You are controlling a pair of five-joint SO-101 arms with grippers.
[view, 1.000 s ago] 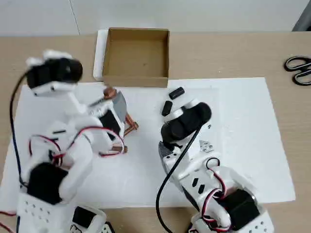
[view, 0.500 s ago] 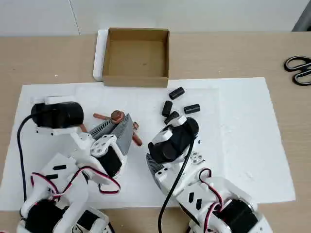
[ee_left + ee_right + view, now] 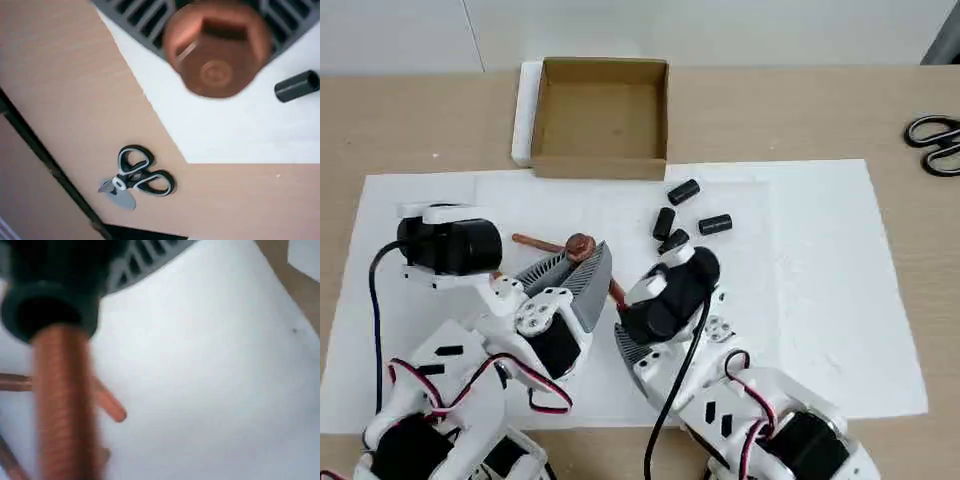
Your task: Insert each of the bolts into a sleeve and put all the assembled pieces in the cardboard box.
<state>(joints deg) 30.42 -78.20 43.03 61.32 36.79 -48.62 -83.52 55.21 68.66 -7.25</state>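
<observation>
Bolt head-up in my left gripper, jaws clamped on it. Shaft slants into sleeve, pinched in my right gripper. Both arms have stayed over the paper, bringing bolt and sleeve together. I judge mating under way. Box empty, nothing delivered yet.

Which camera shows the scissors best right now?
The left wrist view: the scissors lie whole on the bare wooden table, apart from the white paper. The high view catches them at the picture's right edge, partly cut off.
</observation>
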